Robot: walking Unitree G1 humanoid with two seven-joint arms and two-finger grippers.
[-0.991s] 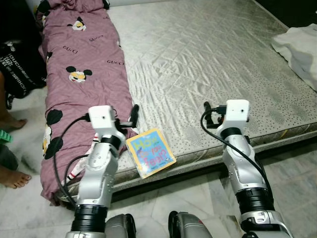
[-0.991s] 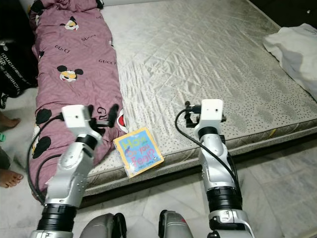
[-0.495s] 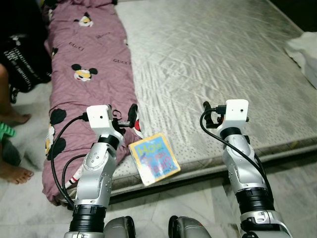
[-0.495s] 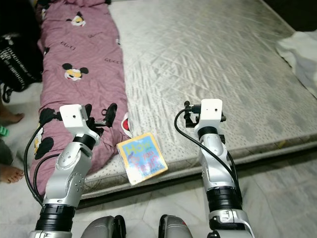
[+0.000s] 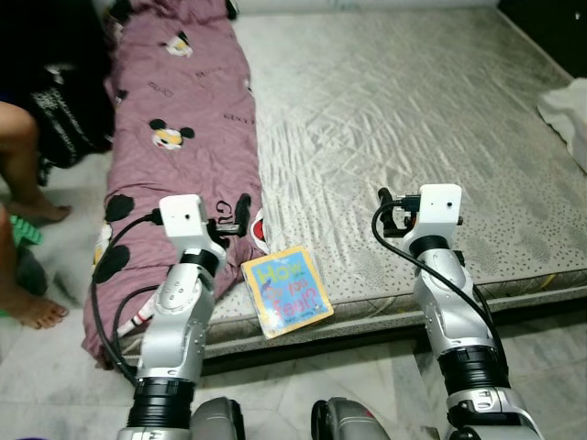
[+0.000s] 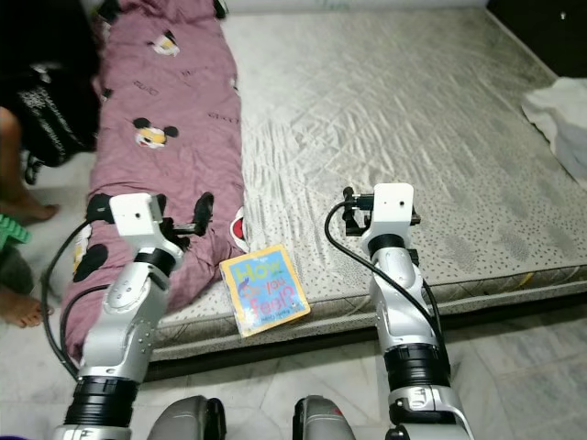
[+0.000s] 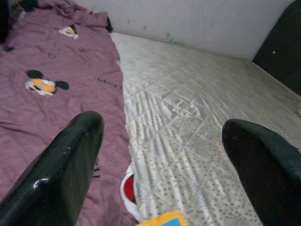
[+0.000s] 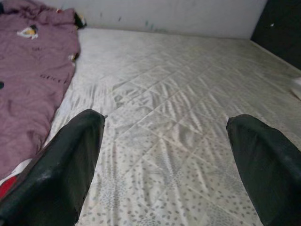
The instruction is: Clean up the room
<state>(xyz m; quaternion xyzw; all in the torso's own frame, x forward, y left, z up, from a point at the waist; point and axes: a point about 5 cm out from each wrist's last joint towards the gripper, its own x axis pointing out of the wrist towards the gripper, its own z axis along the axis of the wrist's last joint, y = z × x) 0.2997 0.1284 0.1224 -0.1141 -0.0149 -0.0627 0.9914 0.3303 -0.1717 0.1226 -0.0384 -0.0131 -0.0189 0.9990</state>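
"GUCCI" blanket (image 5: 174,119), book (image 5: 286,291) reading "How"

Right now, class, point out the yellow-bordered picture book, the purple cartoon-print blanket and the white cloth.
yellow-bordered picture book (image 5: 286,290), left eye view, cover centre.
purple cartoon-print blanket (image 5: 188,110), left eye view, middle.
white cloth (image 6: 564,115), right eye view, folded bulk.

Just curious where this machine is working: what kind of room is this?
Most likely a bedroom: a wide grey quilted mattress lies low on the pale marble floor, with a mauve cartoon-print blanket along one side and a yellow-edged children's book at its edge.
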